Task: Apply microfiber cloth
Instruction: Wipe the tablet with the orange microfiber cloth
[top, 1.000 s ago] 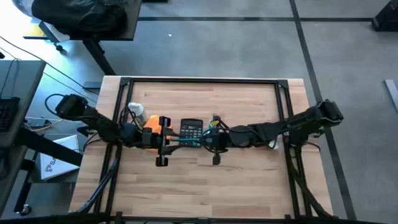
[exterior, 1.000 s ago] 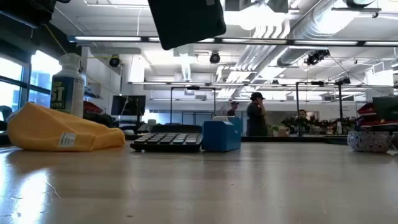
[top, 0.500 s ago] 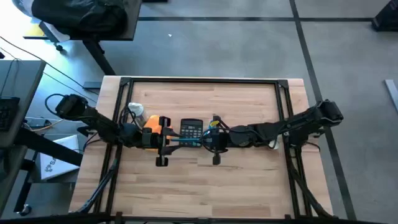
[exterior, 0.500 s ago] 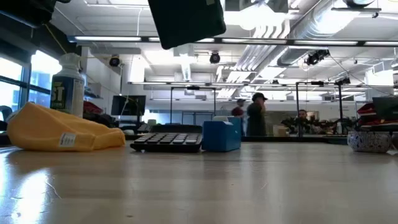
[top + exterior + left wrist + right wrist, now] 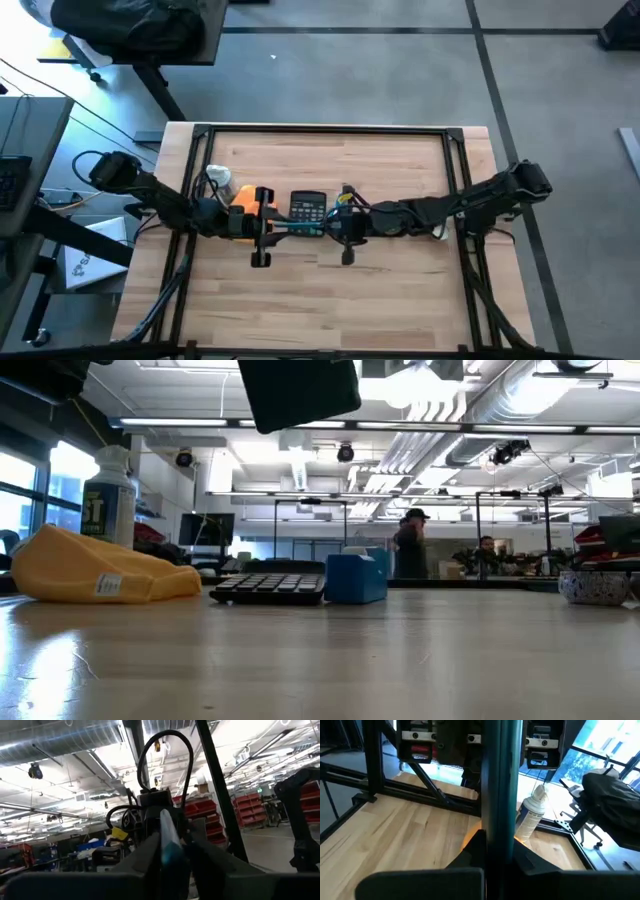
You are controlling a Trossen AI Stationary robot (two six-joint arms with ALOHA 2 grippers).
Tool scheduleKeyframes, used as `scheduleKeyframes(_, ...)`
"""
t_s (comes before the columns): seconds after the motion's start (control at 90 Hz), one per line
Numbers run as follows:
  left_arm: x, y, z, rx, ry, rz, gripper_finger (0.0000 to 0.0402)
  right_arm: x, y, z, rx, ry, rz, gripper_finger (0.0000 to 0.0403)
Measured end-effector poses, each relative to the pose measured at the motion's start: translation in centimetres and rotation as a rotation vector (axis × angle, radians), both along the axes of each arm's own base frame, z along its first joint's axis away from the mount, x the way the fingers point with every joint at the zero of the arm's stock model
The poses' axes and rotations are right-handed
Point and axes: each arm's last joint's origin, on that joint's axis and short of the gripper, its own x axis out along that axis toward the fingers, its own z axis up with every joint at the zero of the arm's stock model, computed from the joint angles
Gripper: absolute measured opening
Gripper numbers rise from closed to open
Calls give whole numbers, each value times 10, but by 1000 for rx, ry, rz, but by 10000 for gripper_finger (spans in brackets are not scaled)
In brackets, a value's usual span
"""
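Pale wooden table (image 5: 330, 160) under a black frame, with an open workshop of ceiling ducts and red shelving beyond, and a person (image 5: 407, 545) standing far back. Both arms reaching in to the middle, nose to nose.

Left gripper (image 5: 268, 227) raised off the wood and, by its wrist view, pinched onto a thin teal-edged panel (image 5: 303, 229). Right gripper (image 5: 340, 227) opposite, clamped on the other end of the same panel (image 5: 497, 775), seen edge-on between its fingers. Probably held from both ends to steady it and to keep one face clear for wiping (what it is cannot be told; likely the dark slab at the top of the low view).

Microfiber cloth (image 5: 240, 205) not in either gripper: lying in a soft orange heap (image 5: 95, 570) on the table, partly under the left arm. Spray bottle (image 5: 110, 495) just behind it, calculator (image 5: 270, 585) beside it towards the middle, blue box (image 5: 357, 577) next to that. Placed close in, presumably so that a short reach is enough.

Wiping not yet begun, judging by the untouched cloth. Next, likely: free one gripper, most sensibly the left as the nearer, and pinch the heap at its crest. Risk: panel sagging or twisting once held at one end only.
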Motion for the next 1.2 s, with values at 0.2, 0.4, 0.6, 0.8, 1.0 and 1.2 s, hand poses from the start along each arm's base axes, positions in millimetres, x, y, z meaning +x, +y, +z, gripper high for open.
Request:
scheduleKeyframes(0.2, 0, 0, 0, 3, 1, 7, 16, 0, 0, 0, 1, 1, 2, 2)
scheduleKeyframes(0.4, 0, 0, 0, -3, 3, 9, 9, 0, 0, 0, 4, 3, 9, 2)
scheduleKeyframes(0.6, 0, 0, 0, -16, 6, 4, 5, 0, 1, -1, 8, 8, 32, 16)
scheduleKeyframes(0.8, 0, 0, -1, -34, 14, -6, 4, 0, 1, 0, -2, 5, 39, 56)
scheduleKeyframes(1.0, -1, 1, 1, -37, 12, 5, 4, 0, 2, 0, 1, 4, 39, 117)
scheduleKeyframes(1.2, -11, 0, 11, -39, 25, 14, 7, -3, 1, 0, -16, 15, -20, 169)
